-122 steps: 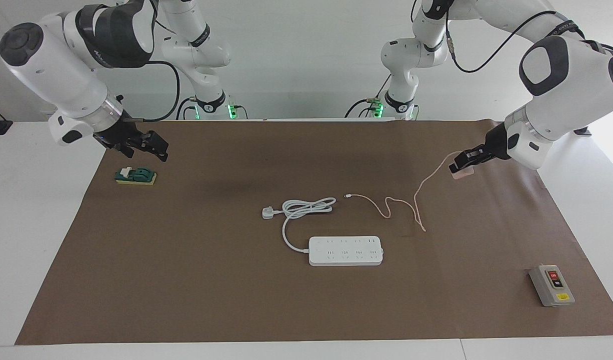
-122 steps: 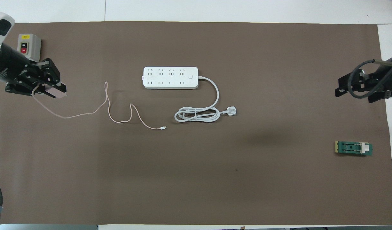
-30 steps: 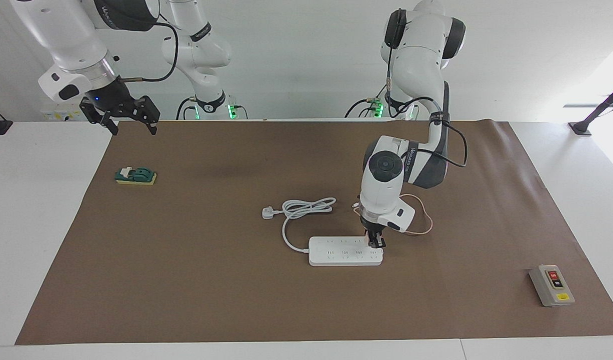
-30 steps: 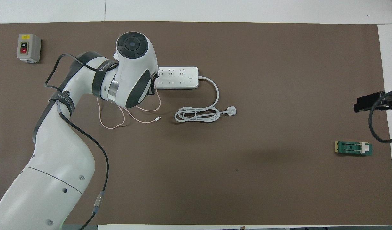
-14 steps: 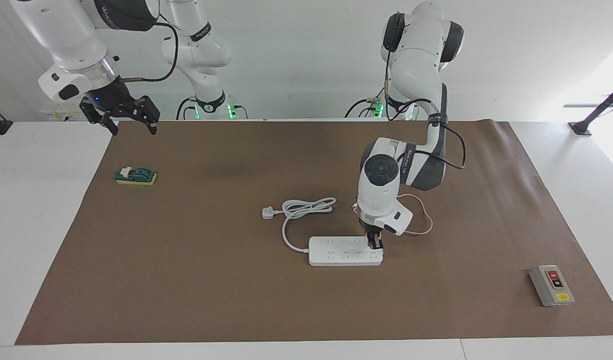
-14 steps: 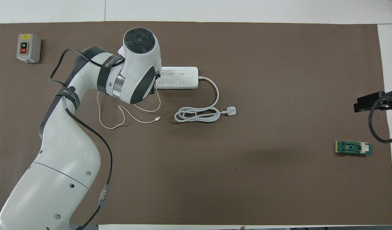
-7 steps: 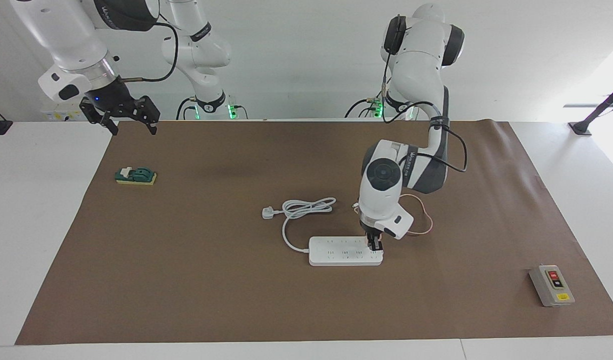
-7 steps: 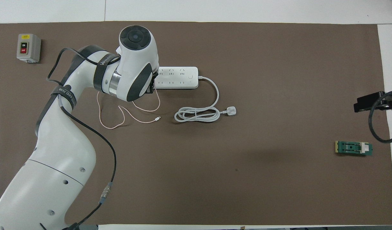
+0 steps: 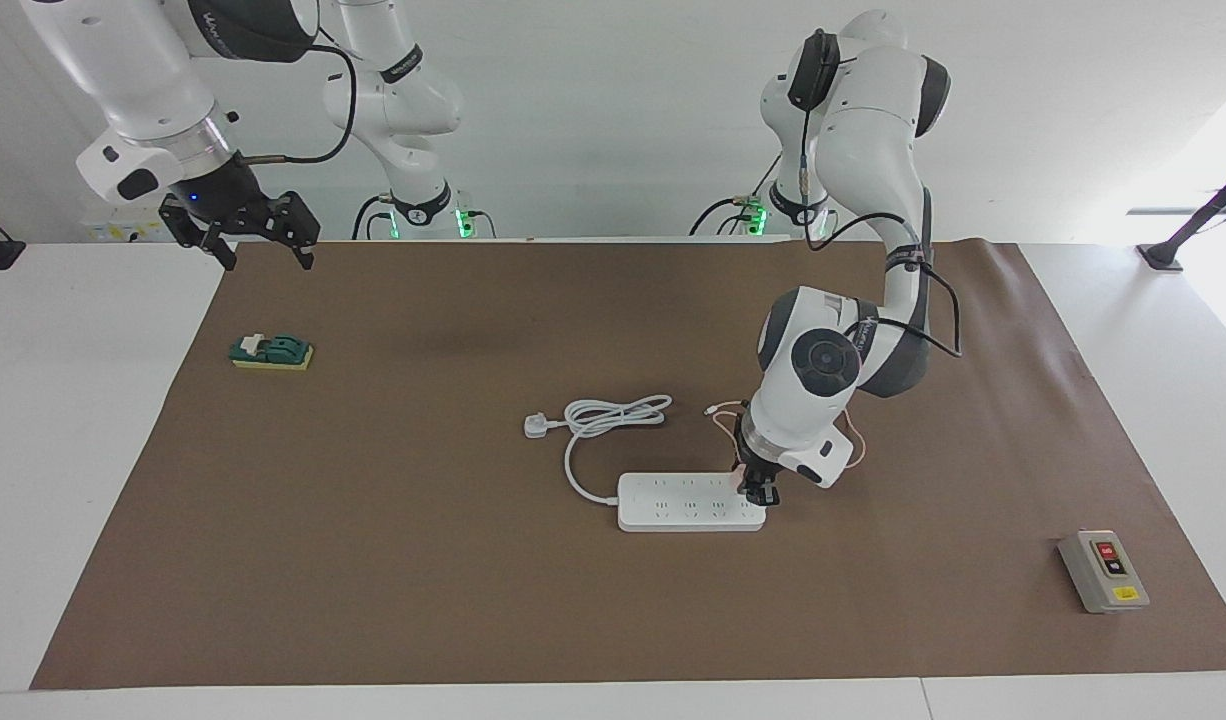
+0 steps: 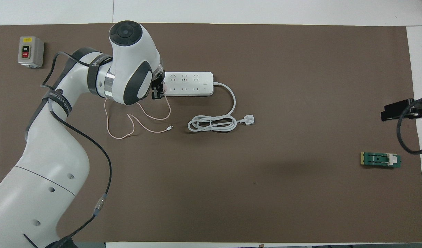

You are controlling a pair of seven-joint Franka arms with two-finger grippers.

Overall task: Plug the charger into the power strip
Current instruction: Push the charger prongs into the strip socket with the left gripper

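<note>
Glossy white shells on both arms, with dark grey joint caps and round black end discs. Black cables looped along the links, strapped down by lettered black bands. Silver collars ahead of matte black linkage grippers. Small screw holes dotting one white housing. Green lights at both bases.

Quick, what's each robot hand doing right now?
Left gripper: shut on the charger, at the power strip.
Right gripper: open, holding nothing, waiting above the table's edge.

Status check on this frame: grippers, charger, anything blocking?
Left gripper shut on charger at power strip end socket. Right gripper open, waiting over mat edge. Nothing blocking.
</note>
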